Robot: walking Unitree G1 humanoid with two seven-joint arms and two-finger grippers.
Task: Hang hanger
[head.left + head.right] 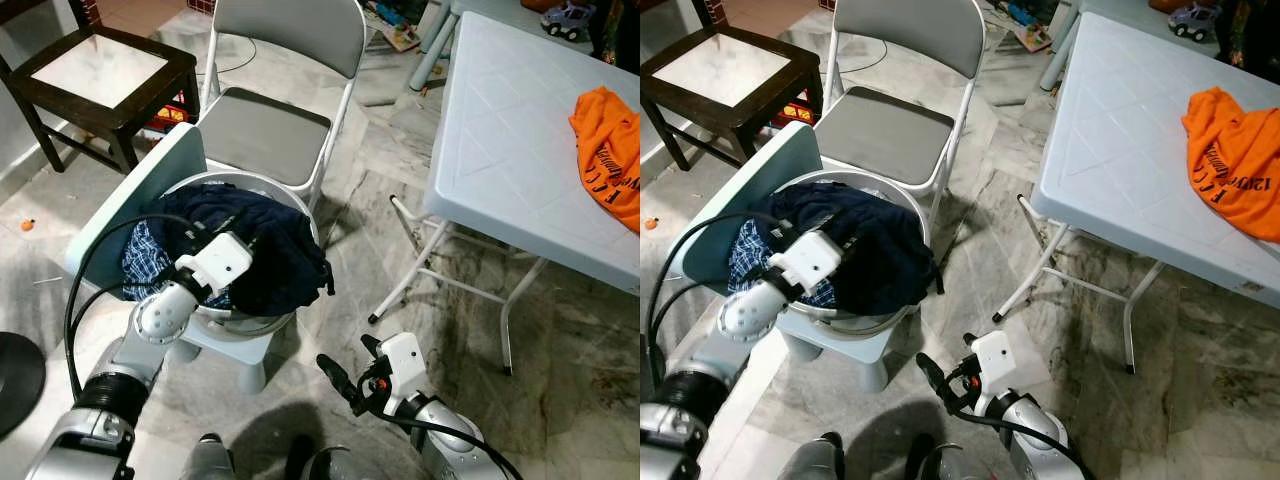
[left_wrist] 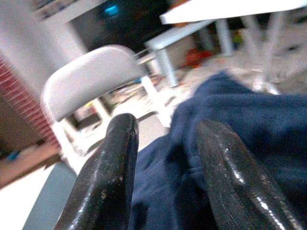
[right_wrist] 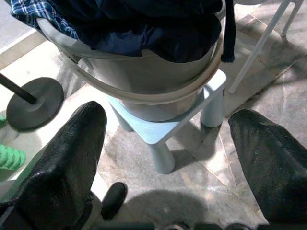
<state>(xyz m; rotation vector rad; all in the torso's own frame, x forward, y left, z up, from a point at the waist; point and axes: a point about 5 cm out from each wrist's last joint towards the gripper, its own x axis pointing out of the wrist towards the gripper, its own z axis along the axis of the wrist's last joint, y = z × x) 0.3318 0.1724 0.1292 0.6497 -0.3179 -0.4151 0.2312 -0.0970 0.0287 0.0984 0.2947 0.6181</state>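
- Two grippers were in view: the left gripper (image 1: 262,243) was down on the dark blue garment (image 1: 275,255) heaped in the grey basket (image 3: 158,98), and the right gripper (image 1: 345,378) hung low over the floor beside it.
- The left fingers (image 2: 108,177) were parted, with blue cloth between and beneath them but nothing clamped.
- The right fingers (image 3: 62,167) were spread wide and held nothing.
- The basket stood on a small pale blue stool (image 3: 187,122), with a plaid shirt (image 1: 145,255) tucked under the blue garment.
- No hanger could be made out anywhere; it may have been buried in the laundry.
- I judged this an early step, searching or reaching into the basket.
- Next, the left fingers would need to close on cloth or the hanger and lift it free.
- An orange shirt (image 1: 610,150) lay on the white tabletop (image 1: 510,150).
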